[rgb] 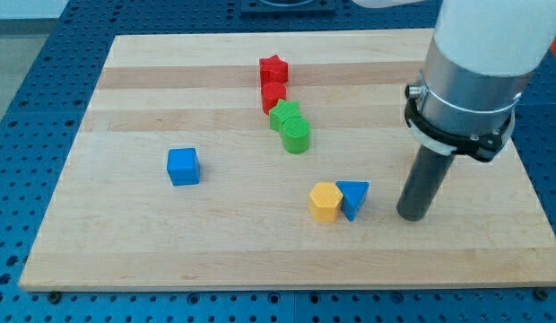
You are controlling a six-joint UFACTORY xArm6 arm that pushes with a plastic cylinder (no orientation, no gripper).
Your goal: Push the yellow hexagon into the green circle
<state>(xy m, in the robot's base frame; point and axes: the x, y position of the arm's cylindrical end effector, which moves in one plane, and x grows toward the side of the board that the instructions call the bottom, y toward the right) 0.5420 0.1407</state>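
Observation:
The yellow hexagon (325, 201) lies on the wooden board, right of centre toward the view's bottom. A blue triangle (353, 197) touches its right side. The green circle (296, 137) lies above and a little to the left of the hexagon, with a gap between them. My tip (412, 215) rests on the board to the right of the blue triangle, a short gap away, and touches no block.
A green star (284, 116) touches the green circle's upper left. Above it stand a red block (273, 94) and a red star (273, 69). A blue cube (183, 167) lies alone at the left. The board's right edge (529, 179) is well to the right of the rod.

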